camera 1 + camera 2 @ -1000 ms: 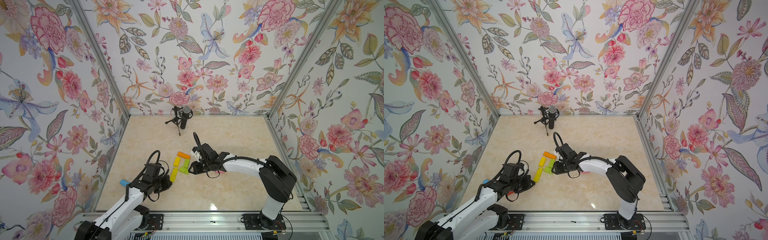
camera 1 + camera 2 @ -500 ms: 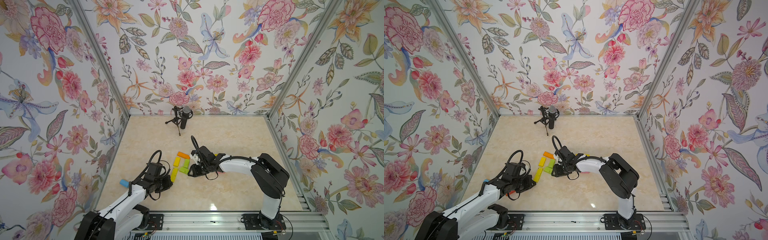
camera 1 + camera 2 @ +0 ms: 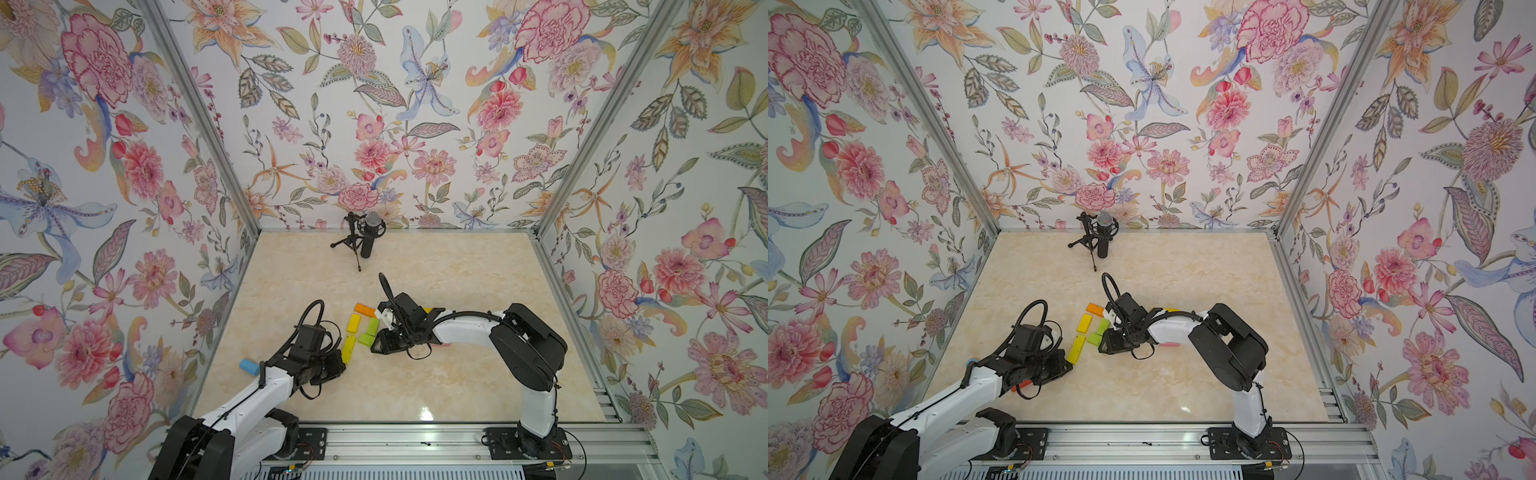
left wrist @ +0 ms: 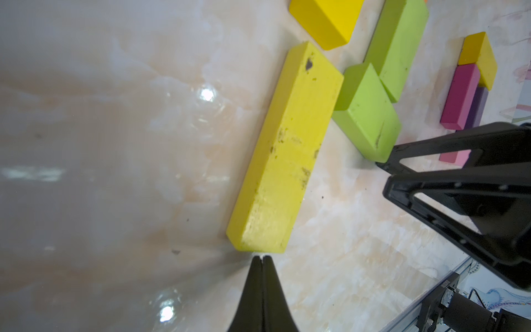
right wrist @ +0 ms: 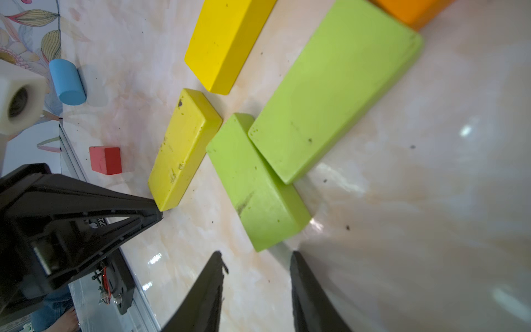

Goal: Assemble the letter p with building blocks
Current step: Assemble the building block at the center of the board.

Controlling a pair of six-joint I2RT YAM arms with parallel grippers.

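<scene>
A scuffed long yellow wooden bar (image 4: 290, 155) lies flat on the marble-patterned tabletop (image 3: 436, 374). The left gripper (image 4: 261, 260), its jaws pressed together and empty, points at the bar's near end, with its tips just beside it. Alongside the bar lies a short lime green block (image 5: 255, 184), which touches a longer lime green bar (image 5: 333, 89). A bright yellow bar (image 5: 224, 43) sits just past the scuffed bar's far end, and an orange bar (image 3: 365, 309) lies beyond that. The right gripper (image 5: 256, 254) holds nothing; its jaws are partly apart, with the tips at the short lime block's end. Small white print (image 5: 101, 222) on the left gripper's black body is too blurred to read.
</scene>
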